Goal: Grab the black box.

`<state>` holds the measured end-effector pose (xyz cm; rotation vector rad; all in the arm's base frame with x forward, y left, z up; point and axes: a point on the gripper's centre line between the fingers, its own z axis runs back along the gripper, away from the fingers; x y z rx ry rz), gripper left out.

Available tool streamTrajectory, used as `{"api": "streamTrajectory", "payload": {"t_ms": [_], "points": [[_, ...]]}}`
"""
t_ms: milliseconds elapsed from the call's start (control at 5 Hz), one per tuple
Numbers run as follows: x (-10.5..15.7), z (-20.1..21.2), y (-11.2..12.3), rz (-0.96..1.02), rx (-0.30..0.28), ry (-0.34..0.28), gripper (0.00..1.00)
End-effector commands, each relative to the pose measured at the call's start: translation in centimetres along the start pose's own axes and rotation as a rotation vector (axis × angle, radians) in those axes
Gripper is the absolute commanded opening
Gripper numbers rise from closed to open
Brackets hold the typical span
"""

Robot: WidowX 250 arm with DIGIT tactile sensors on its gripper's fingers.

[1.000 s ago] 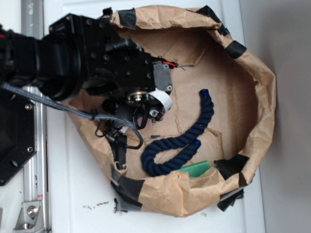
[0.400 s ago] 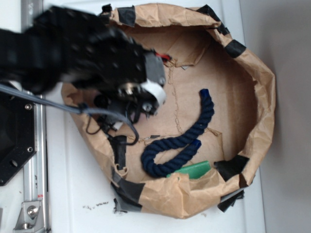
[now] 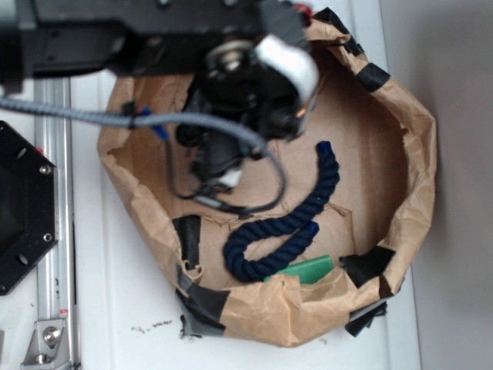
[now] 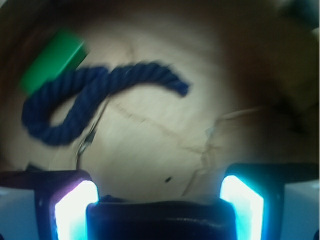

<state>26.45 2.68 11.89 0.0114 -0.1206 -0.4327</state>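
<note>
Wrist view: black box (image 4: 160, 220) sits squarely between the gripper (image 4: 159, 207) jaws, apparently pinched, long axis crosswise.

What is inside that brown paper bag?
In the paper bag: a blue rope, a green block partly hidden by its folded rim. The gripper holds a black box. The arm hides the rest.

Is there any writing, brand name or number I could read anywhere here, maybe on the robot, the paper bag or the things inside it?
None can be read in either view.
The green block, blue rope and brown paper bag show no print.
The black box held between the fingers shows a plain dark surface.
The robot arm's housing is blurred; any marking there is unreadable.
</note>
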Motion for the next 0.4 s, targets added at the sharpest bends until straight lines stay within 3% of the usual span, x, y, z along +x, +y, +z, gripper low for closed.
{"api": "streamTrajectory", "payload": {"t_ms": [0, 200], "points": [[3.65, 1.25, -2.35, 0.077, -0.053, 0.028, 0.00], [3.47, 1.02, -2.45, 0.081, -0.054, 0.036, 0.00]]}}
